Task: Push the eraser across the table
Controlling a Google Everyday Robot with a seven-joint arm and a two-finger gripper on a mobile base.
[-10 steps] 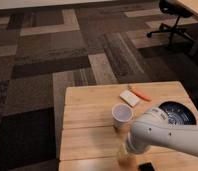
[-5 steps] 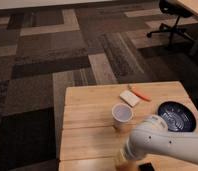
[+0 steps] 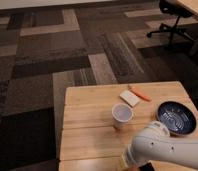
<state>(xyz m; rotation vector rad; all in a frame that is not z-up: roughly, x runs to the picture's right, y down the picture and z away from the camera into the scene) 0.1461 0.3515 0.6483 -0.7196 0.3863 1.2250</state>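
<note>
Near the bottom edge of the view, the robot's white arm reaches in from the lower right and bends down toward the front part of the table, a light wood top made of wide planks with seams running across it. At the arm's lower end the gripper sits right at the frame's bottom edge, low over the front plank, and how it is set, or whether it has hold of anything, cannot be told from this view. Just beside it, to the right, a small dark sliver at the very bottom of the frame looks like the eraser; most of it is cut off or hidden by the arm, and whether the gripper touches it cannot be told. Further back, a pale cup stands upright near the middle of the table. Behind it lies a small white block, with an orange stick just beside it toward the far right. A dark blue bowl rests near the right edge. Patterned carpet surrounds the table, and an office chair stands at the upper right.
</note>
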